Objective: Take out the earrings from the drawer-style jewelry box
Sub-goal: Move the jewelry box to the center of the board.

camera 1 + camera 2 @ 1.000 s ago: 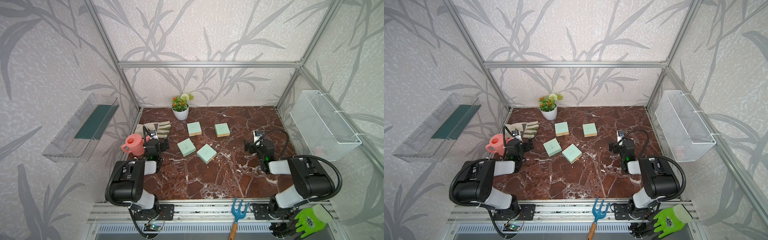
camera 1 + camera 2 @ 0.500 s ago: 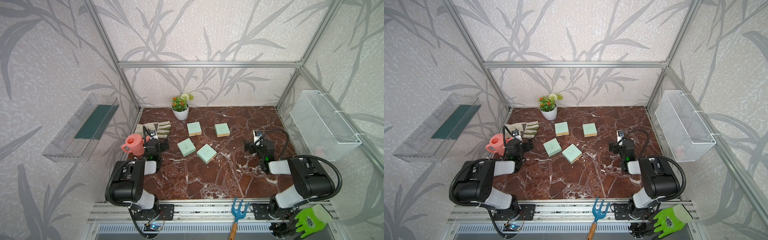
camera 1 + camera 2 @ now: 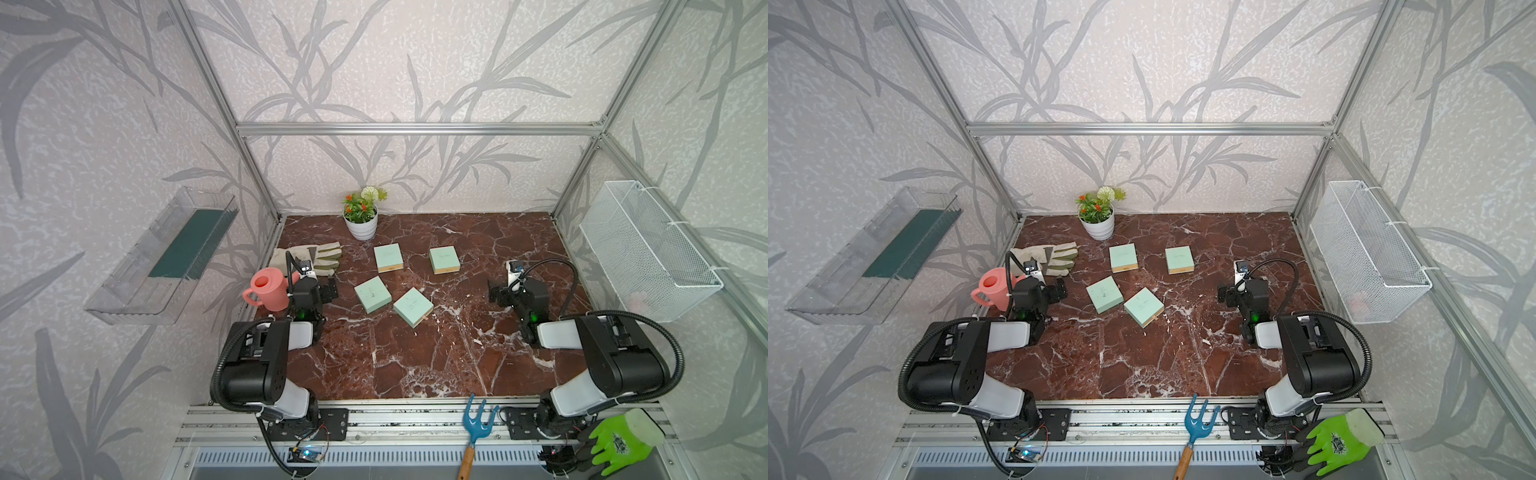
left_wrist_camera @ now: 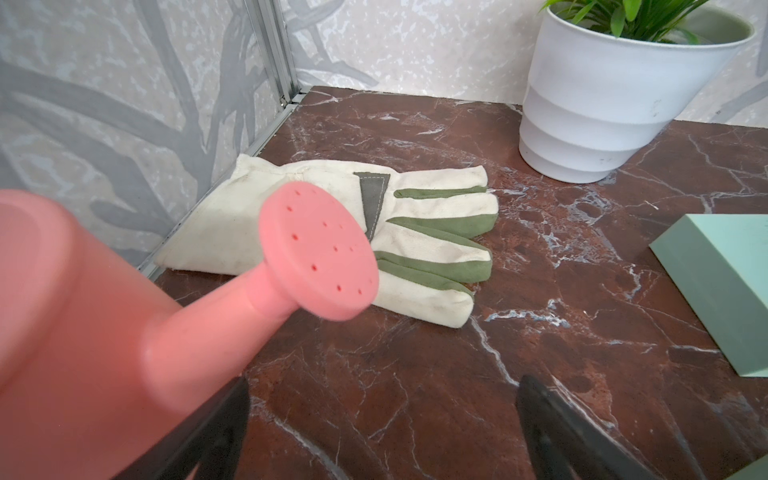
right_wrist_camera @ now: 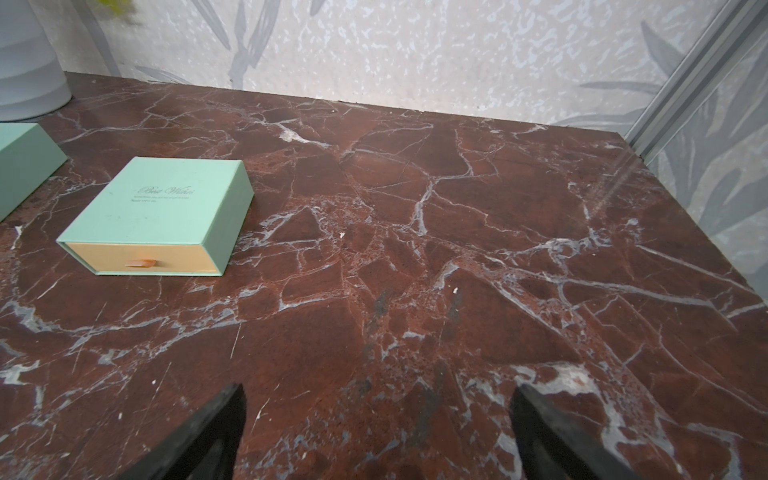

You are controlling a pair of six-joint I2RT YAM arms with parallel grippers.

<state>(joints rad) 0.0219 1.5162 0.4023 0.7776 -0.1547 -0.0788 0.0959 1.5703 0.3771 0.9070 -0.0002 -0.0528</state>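
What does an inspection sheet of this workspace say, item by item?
Surface: red marble table with white veins.
Job's things: four mint boxes, set apart, drawers look shut; earrings not seen.
Clutter: pink can, cloth glove, plant; rake and green glove at the front rail.
Claws: left claw open, empty, close beside the can, contact unclear; right claw open, empty, over bare table.
Cables: a black cable loops over each wrist, away from the boxes.
Surroundings: clear shelf on one side wall, wire basket on the other.
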